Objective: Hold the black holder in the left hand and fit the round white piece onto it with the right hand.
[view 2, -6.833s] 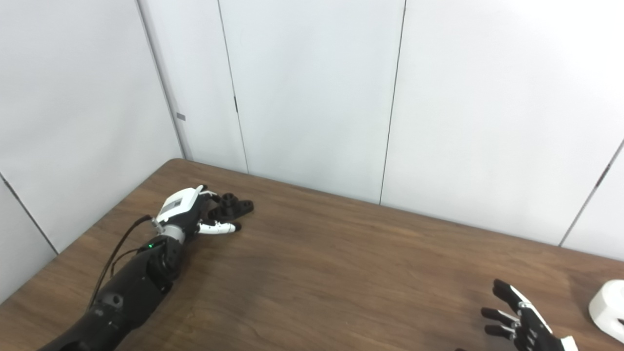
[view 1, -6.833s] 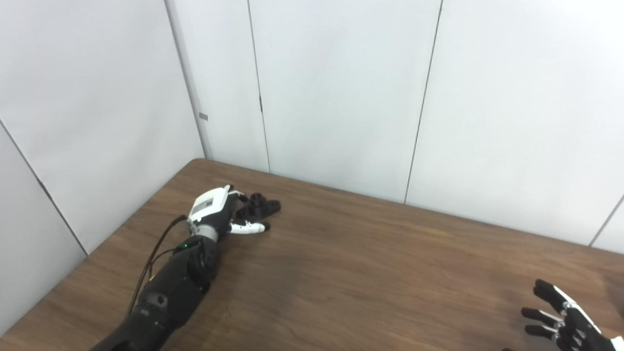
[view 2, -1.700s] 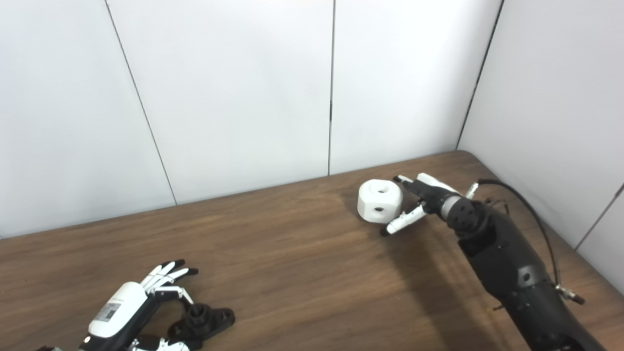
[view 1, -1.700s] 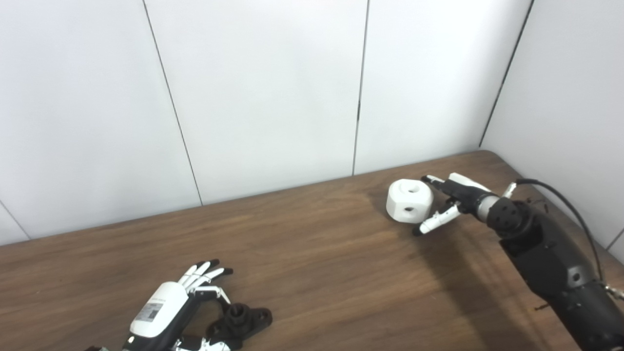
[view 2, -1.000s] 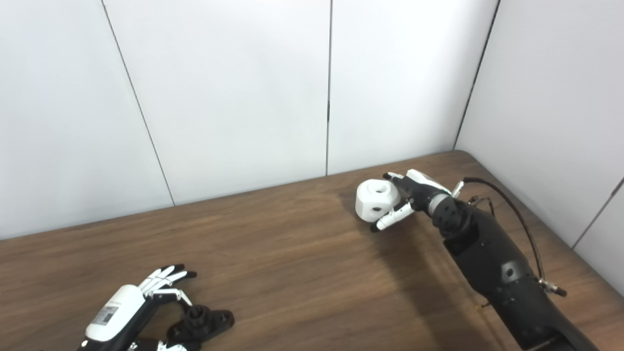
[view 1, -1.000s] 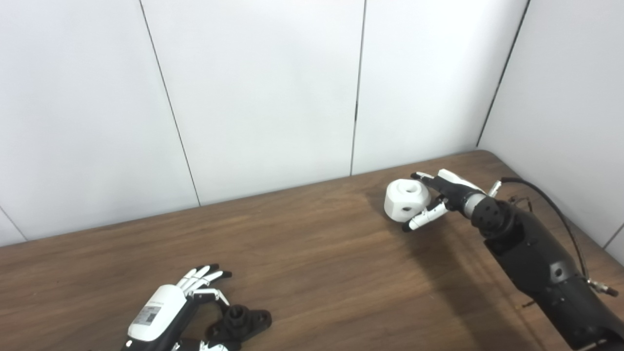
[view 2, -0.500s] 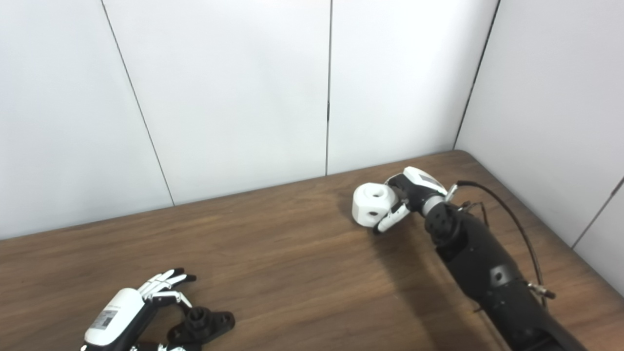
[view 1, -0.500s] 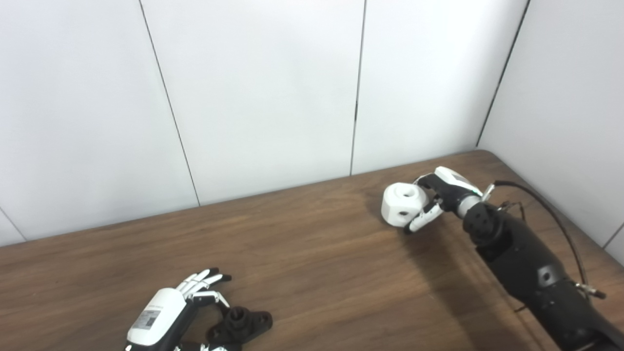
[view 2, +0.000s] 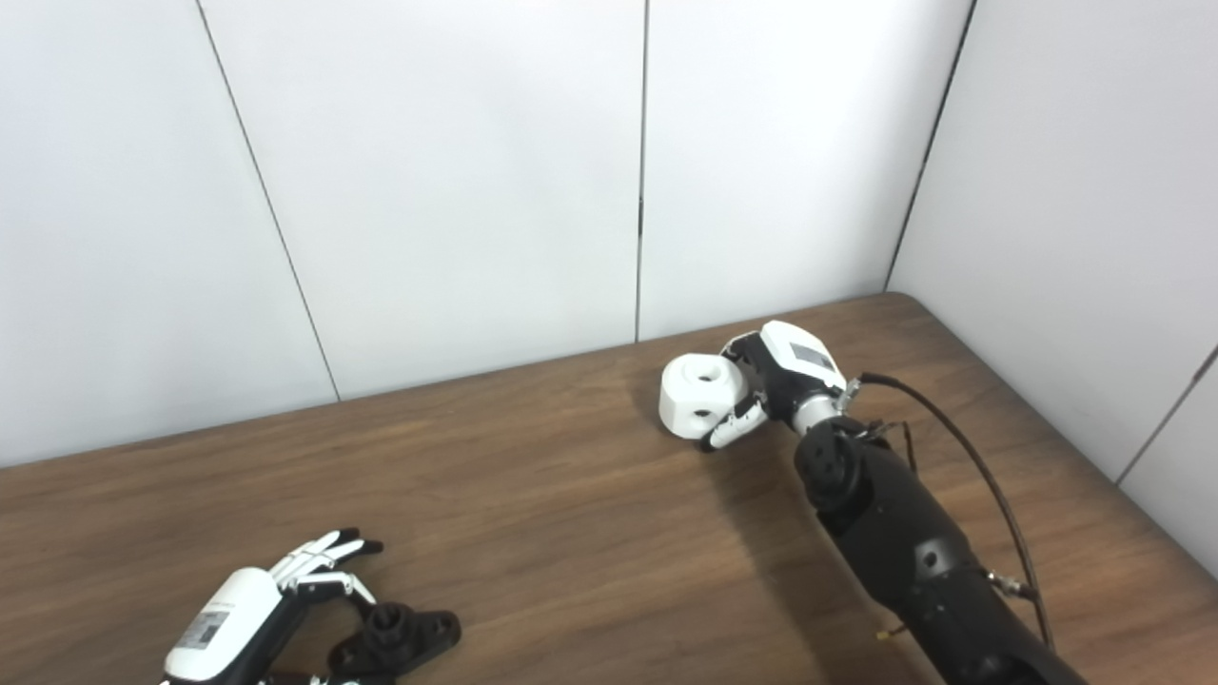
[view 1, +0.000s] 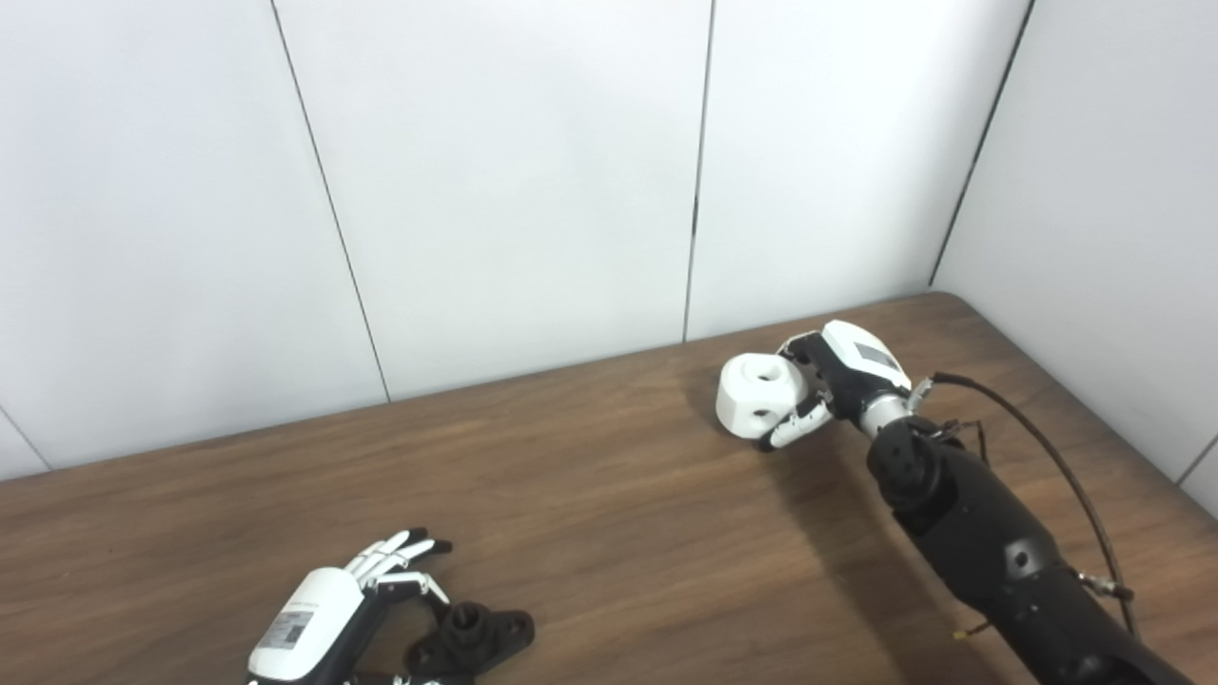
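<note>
The black holder (view 1: 471,639) lies flat on the brown table (view 1: 609,514) near its front left. My left hand (view 1: 319,618) holds it from the left, its fingers (view 1: 400,552) spread and stretched past the holder's far side; the thumb is cut off by the picture's bottom edge. At the far right, the round white piece (view 1: 758,407), with a hole on top and one in its side, sits in my right hand (view 1: 842,381). That hand is shut on it from the right, thumb under its near side. The piece touches the table.
White wall panels close off the table at the back and along the right side, meeting at the far right corner (view 1: 937,285). A black cable (view 1: 1047,457) loops off my right forearm. Bare wood lies between the two hands.
My right hand has closed round the white piece and moved it a little to the left. The left hand keeps its hold on the holder. The camera has swung right since the oldest frames.
</note>
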